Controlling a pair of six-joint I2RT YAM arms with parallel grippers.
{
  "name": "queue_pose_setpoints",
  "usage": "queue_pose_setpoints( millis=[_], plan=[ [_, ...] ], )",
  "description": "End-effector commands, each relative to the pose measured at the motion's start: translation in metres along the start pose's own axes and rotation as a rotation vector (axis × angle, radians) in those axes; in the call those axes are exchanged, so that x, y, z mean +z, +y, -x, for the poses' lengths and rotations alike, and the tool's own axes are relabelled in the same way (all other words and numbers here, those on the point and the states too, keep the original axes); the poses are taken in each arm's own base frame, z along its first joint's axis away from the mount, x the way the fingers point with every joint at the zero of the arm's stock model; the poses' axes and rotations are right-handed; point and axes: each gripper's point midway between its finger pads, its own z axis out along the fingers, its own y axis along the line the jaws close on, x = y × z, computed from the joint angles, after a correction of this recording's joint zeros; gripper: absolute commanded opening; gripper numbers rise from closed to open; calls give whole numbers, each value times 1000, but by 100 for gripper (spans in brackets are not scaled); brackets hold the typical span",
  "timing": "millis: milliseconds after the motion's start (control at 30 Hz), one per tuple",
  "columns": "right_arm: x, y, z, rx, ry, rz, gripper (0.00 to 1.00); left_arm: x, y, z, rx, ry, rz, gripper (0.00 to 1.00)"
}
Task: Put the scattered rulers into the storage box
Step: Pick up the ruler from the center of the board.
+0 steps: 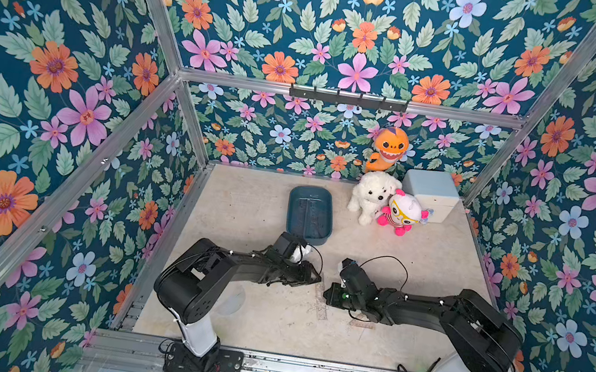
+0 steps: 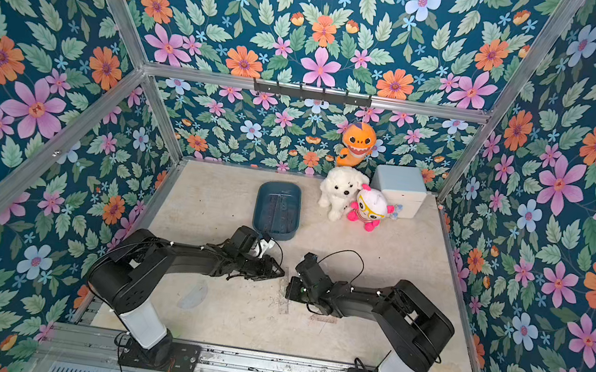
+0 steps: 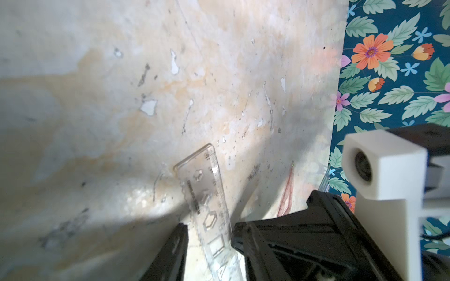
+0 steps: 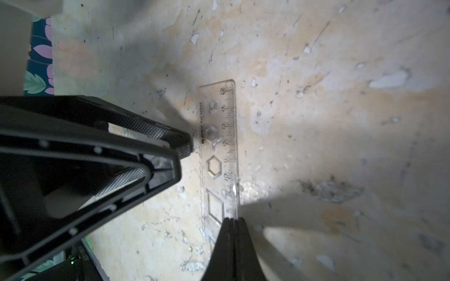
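Both top views show a beige table (image 1: 415, 276) walled in by flowered panels. The teal box (image 1: 290, 210) (image 2: 258, 205) sits toward the back, left of some plush toys (image 1: 373, 196), and faint clear rulers lie inside it. Two black arms reach in from the near edge and meet mid-table. The left gripper (image 1: 314, 277) and right gripper (image 1: 327, 297) point at each other over a clear ruler (image 1: 319, 303) (image 2: 283, 301) that lies flat between them. A clear protractor (image 1: 233, 299) lies beside the left arm. A pinkish set square (image 1: 362, 323) lies beside the right arm.

In the left wrist view, the left gripper (image 3: 209, 228) has its jaws partly apart. The ruler (image 3: 203, 185) runs between them on the table. No clamp on it is visible. The set square (image 3: 287, 194) shows as a pink edge nearby.

In the right wrist view, the right gripper (image 4: 232, 221) has its jaws pressed fully together. Their tip sits over the near end of the ruler (image 4: 219, 136), but I cannot tell whether it presses on the ruler. The left gripper (image 4: 182, 155) is seen from the side with its jaws slightly parted. Its tips are just beside the ruler's wavy edge.
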Motion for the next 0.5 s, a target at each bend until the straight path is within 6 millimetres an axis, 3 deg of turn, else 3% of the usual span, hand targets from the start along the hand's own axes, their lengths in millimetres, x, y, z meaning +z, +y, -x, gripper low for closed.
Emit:
queue_pose_setpoints(
  millis=[0,233,467],
  plan=[
    [2,-11,-7,9,20,-32,6,2,28,-16,-54,38,116,44],
    [0,-8,-4,3,6,-9,4,4,31,-19,-57,38,123,44],
    [-9,12,12,-30,-51,87,3,10,32,-16,-59,38,112,44]
  ],
)
